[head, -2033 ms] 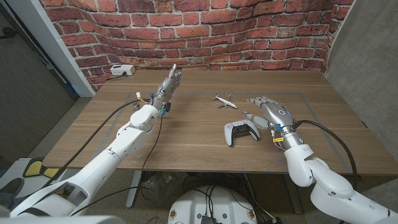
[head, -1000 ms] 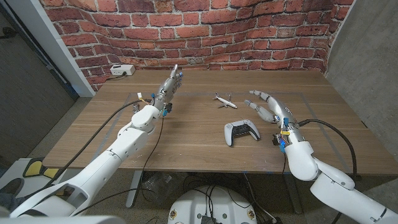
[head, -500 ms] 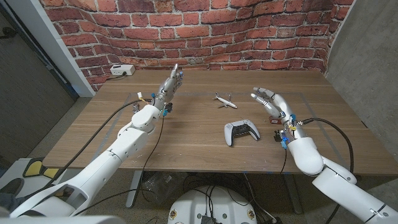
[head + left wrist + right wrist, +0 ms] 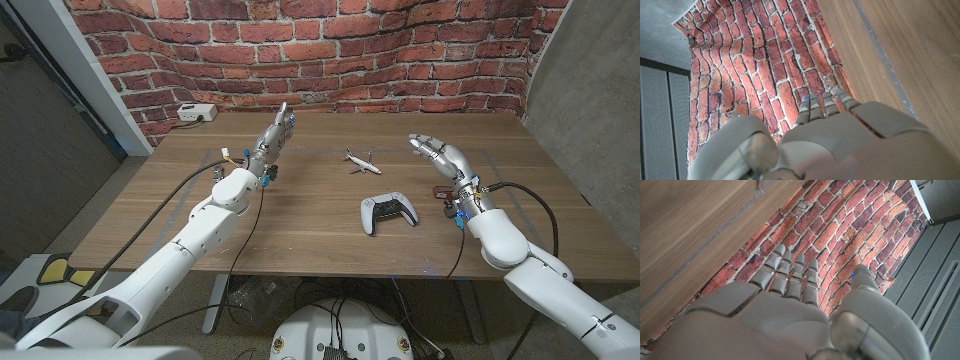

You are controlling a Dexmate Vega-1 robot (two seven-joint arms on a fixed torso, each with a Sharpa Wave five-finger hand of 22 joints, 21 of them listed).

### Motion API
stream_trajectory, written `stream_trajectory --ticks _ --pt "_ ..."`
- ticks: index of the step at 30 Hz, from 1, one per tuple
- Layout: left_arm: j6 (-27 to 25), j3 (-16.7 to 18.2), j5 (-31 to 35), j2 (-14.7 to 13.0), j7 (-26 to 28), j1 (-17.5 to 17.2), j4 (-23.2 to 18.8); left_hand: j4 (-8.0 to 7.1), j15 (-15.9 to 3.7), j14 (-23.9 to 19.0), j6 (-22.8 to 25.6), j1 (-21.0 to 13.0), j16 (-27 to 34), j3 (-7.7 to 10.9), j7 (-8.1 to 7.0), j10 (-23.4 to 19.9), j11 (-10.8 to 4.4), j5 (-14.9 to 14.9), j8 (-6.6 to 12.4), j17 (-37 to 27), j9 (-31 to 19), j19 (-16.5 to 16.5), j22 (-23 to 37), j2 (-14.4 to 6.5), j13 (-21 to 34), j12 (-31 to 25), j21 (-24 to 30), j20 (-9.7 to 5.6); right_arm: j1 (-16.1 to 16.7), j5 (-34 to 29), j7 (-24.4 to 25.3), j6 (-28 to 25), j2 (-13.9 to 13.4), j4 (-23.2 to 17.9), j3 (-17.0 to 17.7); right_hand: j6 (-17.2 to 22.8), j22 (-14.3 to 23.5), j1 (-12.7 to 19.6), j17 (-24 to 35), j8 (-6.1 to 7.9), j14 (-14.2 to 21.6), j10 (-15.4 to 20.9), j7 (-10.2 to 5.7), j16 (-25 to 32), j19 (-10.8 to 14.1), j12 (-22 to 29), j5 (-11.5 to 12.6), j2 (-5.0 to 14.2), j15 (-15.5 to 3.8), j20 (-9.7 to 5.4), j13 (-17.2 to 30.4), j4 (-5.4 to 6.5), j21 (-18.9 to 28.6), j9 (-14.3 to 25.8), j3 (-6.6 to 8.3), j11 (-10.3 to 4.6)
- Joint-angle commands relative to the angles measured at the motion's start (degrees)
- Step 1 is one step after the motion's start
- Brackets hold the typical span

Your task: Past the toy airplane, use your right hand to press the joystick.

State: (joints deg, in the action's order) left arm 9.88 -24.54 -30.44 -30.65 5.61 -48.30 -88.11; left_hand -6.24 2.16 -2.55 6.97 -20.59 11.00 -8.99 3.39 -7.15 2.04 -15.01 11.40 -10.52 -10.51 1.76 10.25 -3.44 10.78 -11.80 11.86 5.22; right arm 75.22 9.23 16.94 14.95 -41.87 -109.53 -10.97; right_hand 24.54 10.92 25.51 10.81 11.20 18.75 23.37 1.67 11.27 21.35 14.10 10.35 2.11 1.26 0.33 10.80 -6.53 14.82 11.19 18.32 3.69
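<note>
one toy airplane (image 4: 360,160), one game controller (image 4: 388,213)

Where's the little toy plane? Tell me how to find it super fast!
Look at the wooden table in front of the brick wall. Near its middle, just beyond the white game controller, sits the toy airplane. It is smaller than the controller, white with thin wings, while the controller is chunky with black parts.
</note>
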Motion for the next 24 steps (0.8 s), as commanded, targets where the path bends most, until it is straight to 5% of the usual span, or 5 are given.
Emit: stream_trajectory --ticks 1,11,18,24 --pt "0.24 0.22 0.50 0.24 1.41 -0.76 -0.51 0.03 0.06 -0.50 -0.13 0.01 -0.06 -0.50 -0.26 -0.43 0.03 0.02 -0.06 -0.12 -0.28 -0.35 0.26 -0.17 0.16 0.04 0.06 -0.02 -4.08 9.44 -7.50 3.06 0.10 5.41 -0.67 -0.80 0.19 -1.07 0.17 -0.28 -0.04 0.19 0.35 -0.10 -0.04 0.14 -0.21 0.14 0.45 0.10 0.20 0.52 -0.24 0.10 -0.10 0.68" --pt "0.01 0.00 -0.26 -0.08 0.04 -1.10 -0.38 0.03 0.07 -0.46 -0.23 -0.04 -0.09 -0.64 -0.25 -0.39 -0.04 0.04 -0.09 -0.12 -0.28 -0.29 0.26 -0.18 0.16 0.07 0.03 0.03 -8.00 16.66 -12.19 4.77 1.54 10.14 -1.73 -3.12 0.16 -2.84 0.22 -0.82 -1.10 -0.96 0.90 -0.46 -0.78 -0.51 -0.37 -0.04 1.03 0.10 0.21 1.25 -0.76 0.07 -0.86 1.22" --pt "0.63 0.66 -1.32 -1.30 -2.09 -1.41 -0.39 0.03 0.10 -0.43 -0.62 -0.07 -0.11 -0.73 -0.36 -0.39 -0.03 0.05 -0.24 -0.12 -0.28 -0.29 0.26 -0.19 0.16 0.07 0.02 0.03 -9.56 15.56 -10.20 2.23 1.17 10.28 -2.58 -5.34 0.13 -4.91 0.27 -0.99 -3.36 -2.72 1.35 -0.99 -2.25 -1.33 -0.45 -0.42 1.71 0.08 0.23 2.04 -1.57 0.03 -1.86 1.56" --pt "2.09 1.61 -3.22 -2.19 -4.99 -1.88 0.33 0.03 -0.04 -0.42 -0.41 -0.11 -0.11 -0.83 0.32 -0.47 -0.07 0.06 -0.13 -0.12 -0.28 -0.31 0.26 -0.22 0.16 0.05 0.02 0.04 -12.03 17.86 -12.69 1.81 1.54 12.22 -3.75 -7.18 0.12 -6.88 0.30 -1.09 -4.83 -3.98 3.00 -1.02 -3.01 -1.81 -0.42 -0.96 2.15 0.21 0.26 2.75 -2.01 -0.05 -2.88 2.59"
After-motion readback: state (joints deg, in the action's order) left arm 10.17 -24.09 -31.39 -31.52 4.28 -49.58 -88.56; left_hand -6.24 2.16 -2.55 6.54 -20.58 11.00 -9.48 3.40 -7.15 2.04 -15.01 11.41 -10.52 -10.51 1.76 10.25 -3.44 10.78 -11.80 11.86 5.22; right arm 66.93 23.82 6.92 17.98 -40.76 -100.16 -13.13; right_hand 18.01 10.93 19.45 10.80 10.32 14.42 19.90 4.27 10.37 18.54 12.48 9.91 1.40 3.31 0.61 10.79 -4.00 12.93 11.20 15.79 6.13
